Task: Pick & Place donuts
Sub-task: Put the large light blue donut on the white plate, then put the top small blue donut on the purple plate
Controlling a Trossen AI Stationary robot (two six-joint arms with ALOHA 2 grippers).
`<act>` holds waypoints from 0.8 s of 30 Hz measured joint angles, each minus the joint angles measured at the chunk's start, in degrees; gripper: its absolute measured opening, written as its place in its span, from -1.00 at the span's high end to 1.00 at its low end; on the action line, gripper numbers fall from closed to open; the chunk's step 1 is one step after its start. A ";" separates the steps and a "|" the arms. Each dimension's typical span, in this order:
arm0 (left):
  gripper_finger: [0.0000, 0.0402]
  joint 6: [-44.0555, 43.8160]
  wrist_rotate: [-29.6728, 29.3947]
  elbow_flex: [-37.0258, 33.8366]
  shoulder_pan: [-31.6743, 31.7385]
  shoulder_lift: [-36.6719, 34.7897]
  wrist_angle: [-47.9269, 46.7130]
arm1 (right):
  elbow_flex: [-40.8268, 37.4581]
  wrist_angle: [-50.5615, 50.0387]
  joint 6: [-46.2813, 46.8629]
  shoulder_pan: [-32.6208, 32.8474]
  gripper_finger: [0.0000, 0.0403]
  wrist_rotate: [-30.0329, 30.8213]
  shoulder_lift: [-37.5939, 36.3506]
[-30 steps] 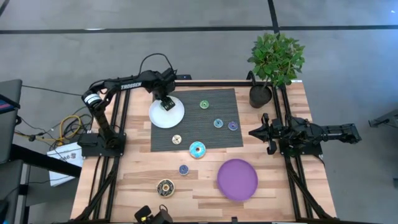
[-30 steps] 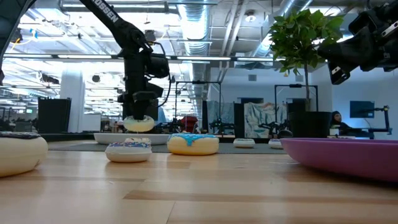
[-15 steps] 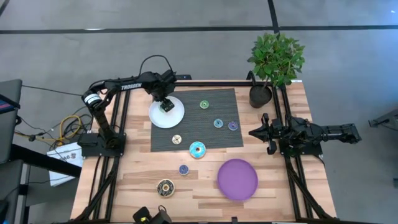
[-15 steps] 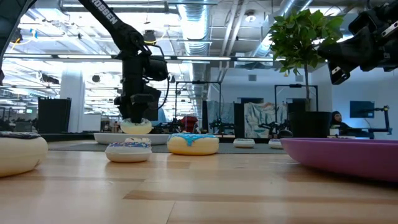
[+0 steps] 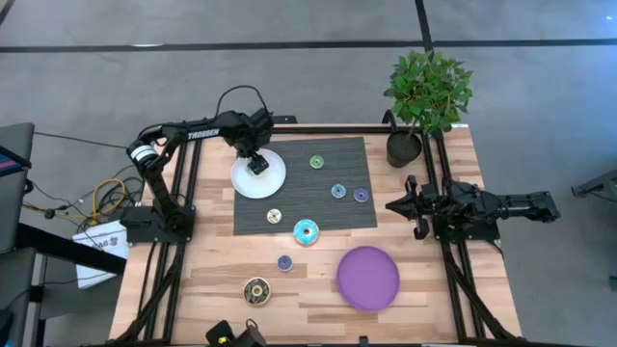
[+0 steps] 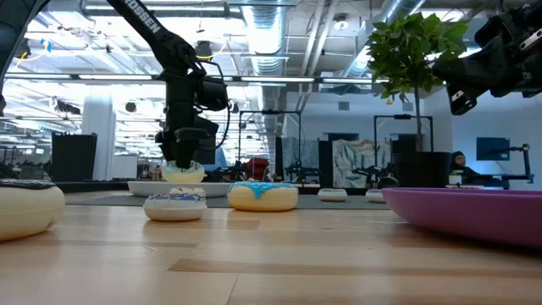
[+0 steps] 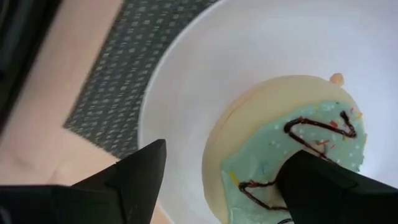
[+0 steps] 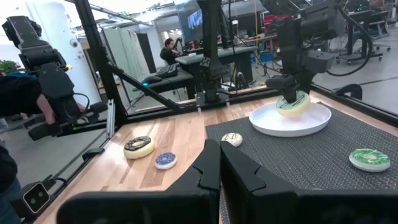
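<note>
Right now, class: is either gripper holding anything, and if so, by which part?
The left gripper holds nothing; it is open around a teal-iced donut on the white plate, one finger through its hole, one outside its rim. The right gripper holds nothing.

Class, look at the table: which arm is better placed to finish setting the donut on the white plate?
The left. Its gripper is over the white plate with its fingers around the teal-iced donut. The right gripper waits far off at the table's right edge.

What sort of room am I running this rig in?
Most likely an open robotics lab or workshop. The low view shows exposed ceiling ducts and striplights, and the right wrist view shows other metal-framed workstations with a person seated beyond the wooden table.
</note>
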 joint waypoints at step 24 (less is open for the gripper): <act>-0.38 0.09 -3.80 1.02 -0.44 0.17 0.60 | 0.01 0.00 0.00 0.00 1.00 0.00 0.01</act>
